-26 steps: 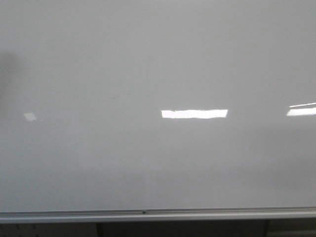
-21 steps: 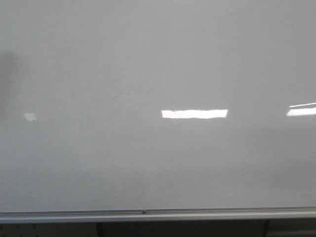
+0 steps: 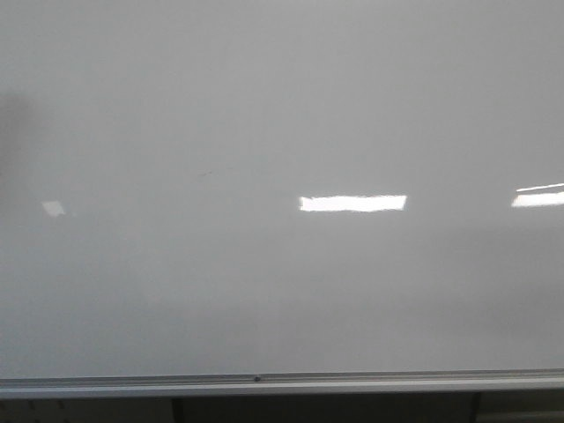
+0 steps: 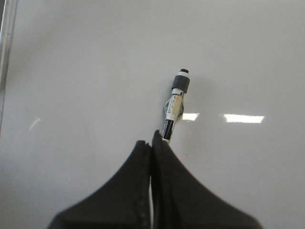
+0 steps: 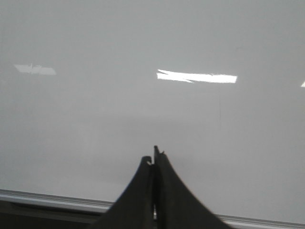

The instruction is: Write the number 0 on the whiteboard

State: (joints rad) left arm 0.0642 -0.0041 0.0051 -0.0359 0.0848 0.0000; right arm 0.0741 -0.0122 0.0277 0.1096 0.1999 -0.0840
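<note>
The whiteboard is a large glossy pale grey board that fills the front view, with a silver rail along its bottom. No drawn number 0 shows on it in any view; only bright light reflections do. Neither gripper shows in the front view. In the left wrist view my left gripper is shut on a marker, white with a black label, whose capless dark tip points at the board. In the right wrist view my right gripper is shut and empty, in front of the board just above its rail.
A dark gap and frame parts lie below the rail. A faint dark shadow falls on the board's left edge. A metal side frame shows in the left wrist view.
The left end of the central light reflection on the board has been cut shorter, moving right. Nothing else has visibly changed.
</note>
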